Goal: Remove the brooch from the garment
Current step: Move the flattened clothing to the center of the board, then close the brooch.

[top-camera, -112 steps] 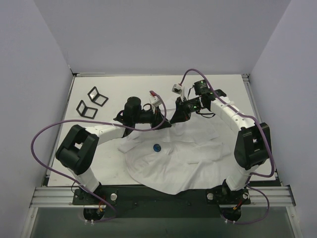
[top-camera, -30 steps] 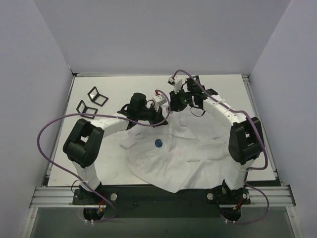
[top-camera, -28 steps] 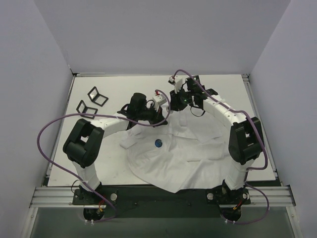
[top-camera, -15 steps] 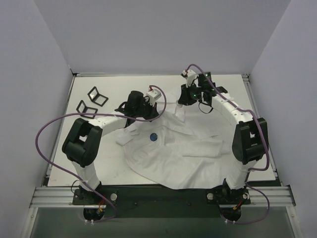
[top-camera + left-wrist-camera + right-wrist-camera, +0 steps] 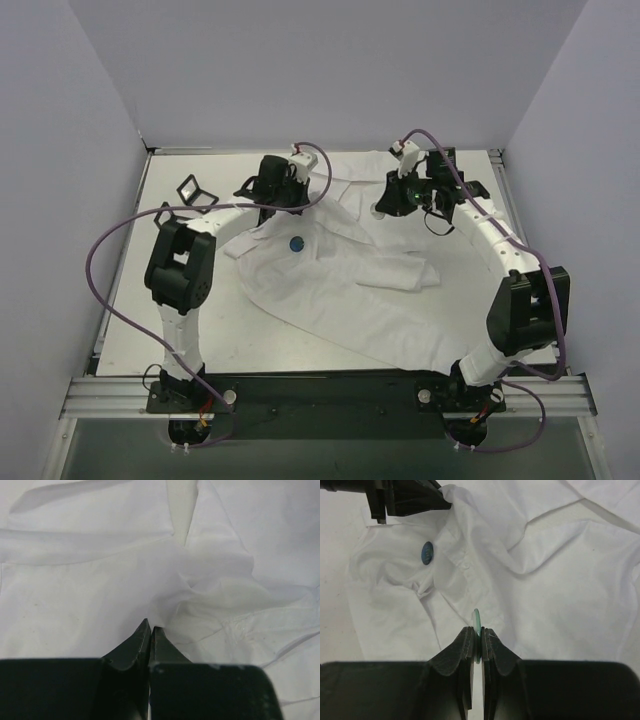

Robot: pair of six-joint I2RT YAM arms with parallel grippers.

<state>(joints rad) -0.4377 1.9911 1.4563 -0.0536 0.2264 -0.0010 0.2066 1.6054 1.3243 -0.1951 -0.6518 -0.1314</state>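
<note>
The top view alone takes in the whole garment (image 5: 380, 300), spread over the table (image 5: 230, 340) with the blue brooch (image 5: 296, 242) pinned on its left part, close beside the left arm's tip. The left wrist view shows only white cloth, with the left gripper (image 5: 150, 628) closed tight on a small raised pinch of it. The right wrist view shows the brooch on rumpled fabric well ahead, and the right gripper (image 5: 477, 629) with its jaws all but closed, clamping a thin green disc (image 5: 476, 617) seen edge-on.
</note>
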